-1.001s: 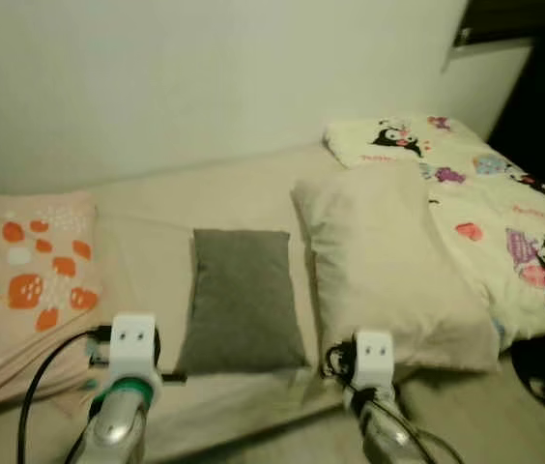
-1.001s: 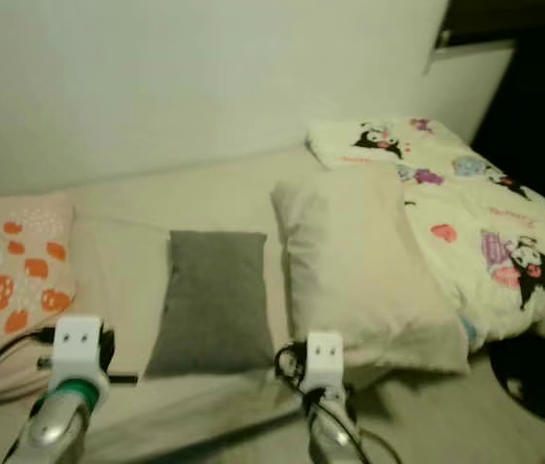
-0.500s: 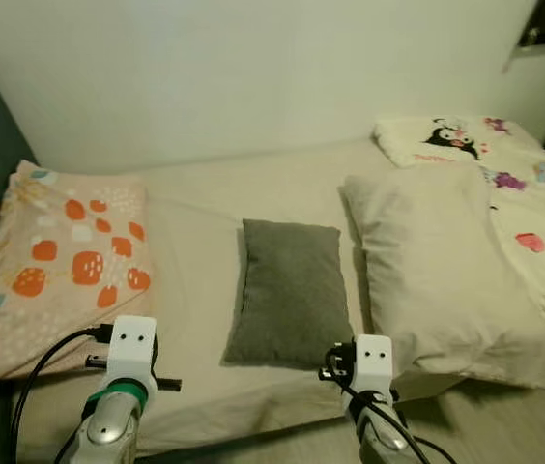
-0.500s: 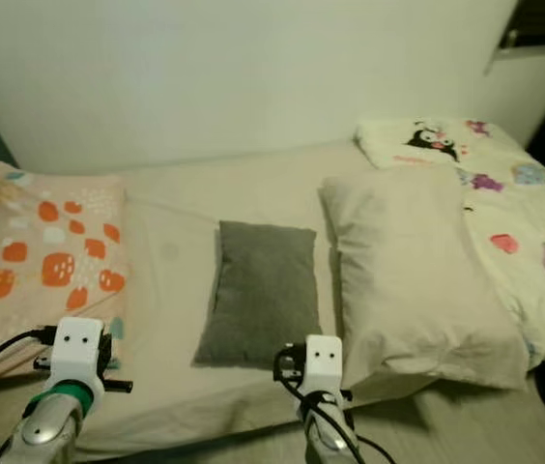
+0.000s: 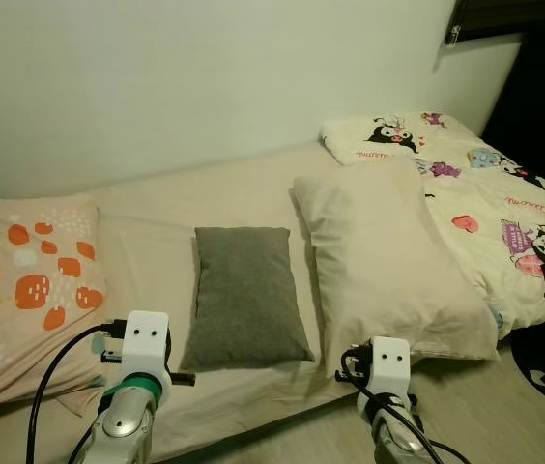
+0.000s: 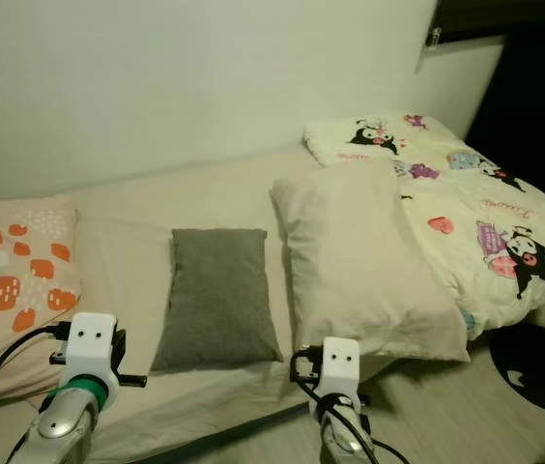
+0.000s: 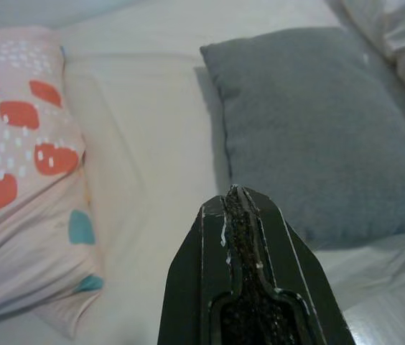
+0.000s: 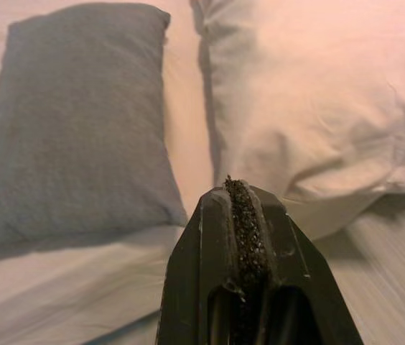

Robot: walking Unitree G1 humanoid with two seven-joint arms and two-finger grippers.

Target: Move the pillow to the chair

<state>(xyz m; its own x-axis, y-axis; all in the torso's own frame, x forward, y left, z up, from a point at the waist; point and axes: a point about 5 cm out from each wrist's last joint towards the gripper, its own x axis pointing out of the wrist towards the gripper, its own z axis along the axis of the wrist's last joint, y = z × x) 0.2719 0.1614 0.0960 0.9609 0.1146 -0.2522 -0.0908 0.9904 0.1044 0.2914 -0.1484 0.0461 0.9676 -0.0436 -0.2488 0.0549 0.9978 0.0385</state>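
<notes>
Your head camera swung back right: the orange-patterned pillow [image 5: 21, 290] slid to the left edge and the grey pillow [image 5: 245, 295] sat centre frame. Left gripper [image 7: 240, 208] and right gripper [image 8: 240, 198] hung pressed together, short of it.

Small grey pillow [image 5: 245, 295] flat on bed; beside larger cream pillow [image 5: 386, 261]

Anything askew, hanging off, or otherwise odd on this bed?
One thing: the large cream pillow lies at a slant, its near corner jutting past the mattress edge over the floor. The small grey pillow lies flat and straight; the cartoon-print duvet is merely rumpled.
</notes>
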